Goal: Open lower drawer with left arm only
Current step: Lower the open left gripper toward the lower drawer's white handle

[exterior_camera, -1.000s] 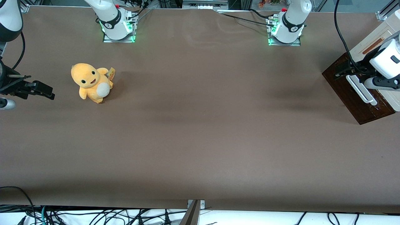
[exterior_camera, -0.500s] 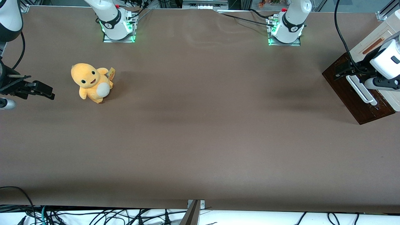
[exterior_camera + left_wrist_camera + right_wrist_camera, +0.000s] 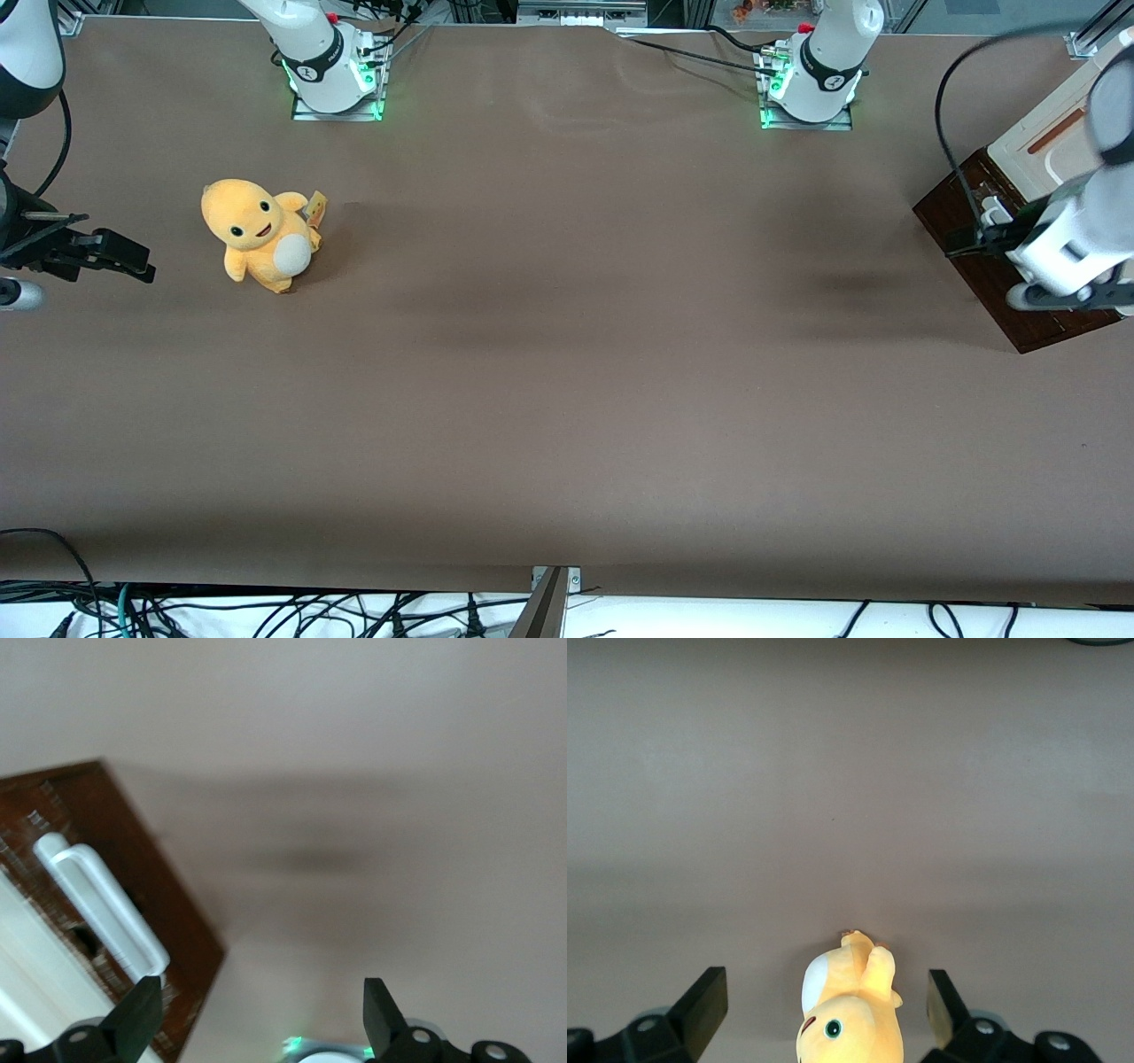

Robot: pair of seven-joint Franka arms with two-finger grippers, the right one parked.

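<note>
I see the claw (image 3: 261, 1010) spread wide, gripping nothing, poised over the lower drawer (image 3: 970, 232) at the working arm's end of the tabletop (image 3: 567, 354). One fingertip (image 3: 142, 1008) is just beside the white handle (image 3: 106, 908). Drawer front looks closed.

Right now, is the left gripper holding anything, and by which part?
Nothing. The left gripper is open, hovering beside the lower drawer's white handle, not around it.
</note>
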